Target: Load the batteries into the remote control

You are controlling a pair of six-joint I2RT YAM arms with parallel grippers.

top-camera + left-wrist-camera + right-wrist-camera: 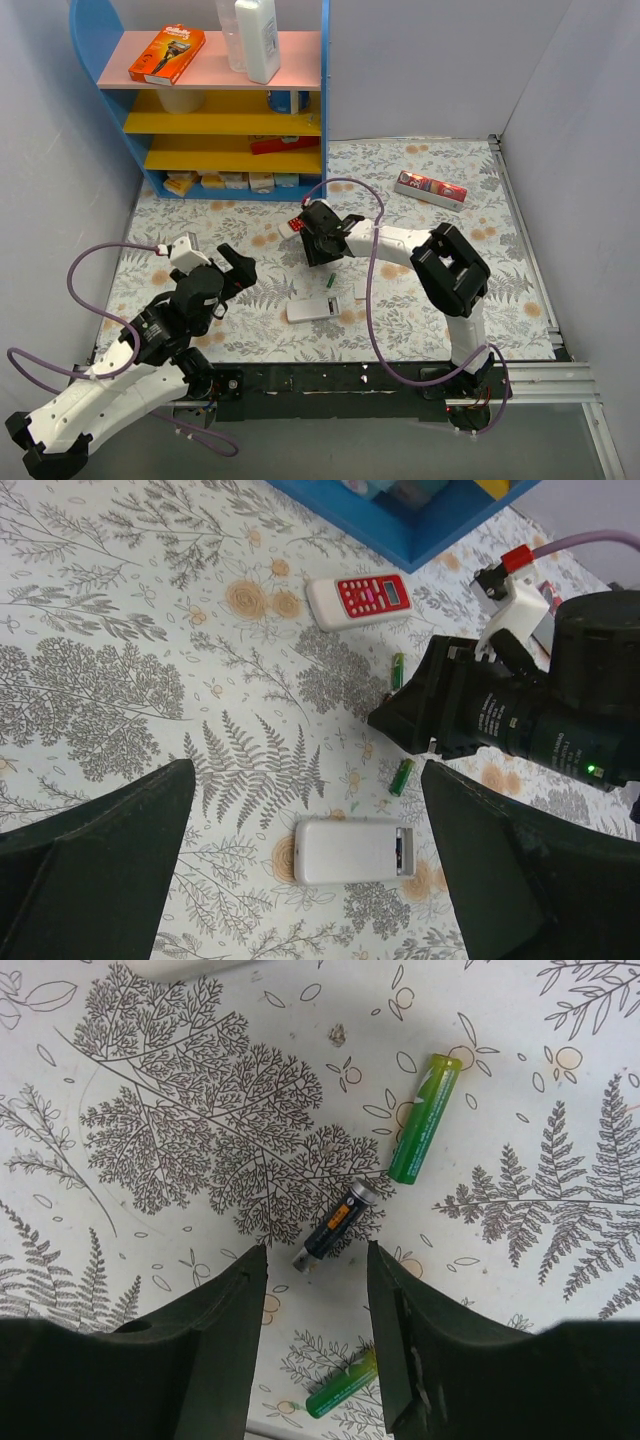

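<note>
Your right fingers (200, 1340) apart, poised over dark battery (335, 1225) on surface (150, 1060), green batteries (425, 1120) beside; left fingers (90, 860) apart to the left of remote control (350, 850), back up, bay (403, 852) exposed for loading.

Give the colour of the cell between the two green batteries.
The small cylindrical cell is dark blue-black with an orange band; best in right wrist view.

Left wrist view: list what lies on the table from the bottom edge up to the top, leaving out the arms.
remote control → lower green battery → upper green battery → red remote → blue shelf base
</note>
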